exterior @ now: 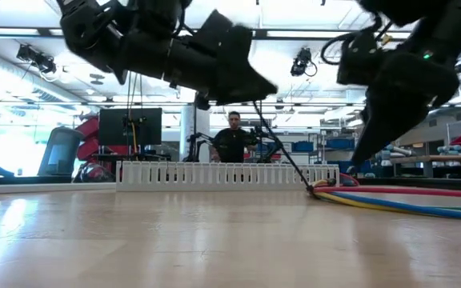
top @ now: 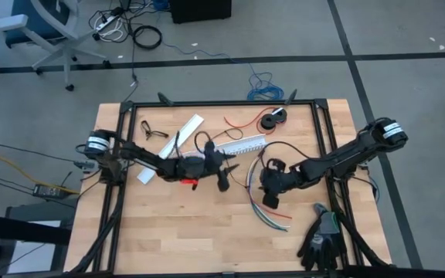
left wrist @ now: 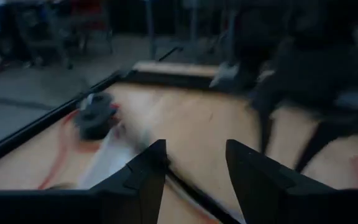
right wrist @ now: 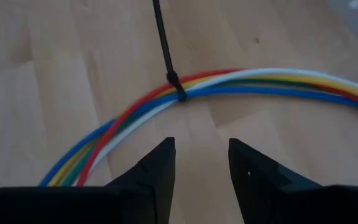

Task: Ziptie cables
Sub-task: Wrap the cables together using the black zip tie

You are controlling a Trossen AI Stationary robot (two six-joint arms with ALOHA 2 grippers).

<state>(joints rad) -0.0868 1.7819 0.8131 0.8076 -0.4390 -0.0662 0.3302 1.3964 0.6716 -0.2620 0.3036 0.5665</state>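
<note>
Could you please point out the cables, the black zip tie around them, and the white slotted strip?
cables (right wrist: pixel 272 84): right wrist view, on the bundled coloured wires.
zip tie (right wrist: pixel 163 43): right wrist view, on its straight tail.
white slotted strip (exterior: pixel 214 174): low view, on its toothed wall.

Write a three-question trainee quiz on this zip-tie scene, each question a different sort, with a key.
1. True or false: a black zip tie is already looped around the cables.
2. Multiple choice: in the right wrist view, the right gripper is
A. closed on the cables
B. above the cables with nothing between its fingers
C. holding the white slotted duct
3. Fill in: in the high view, the black glove lies near the table's front ____ corner, on the right arm's side.

Key: 1 true; 2 B; 3 right.
</note>
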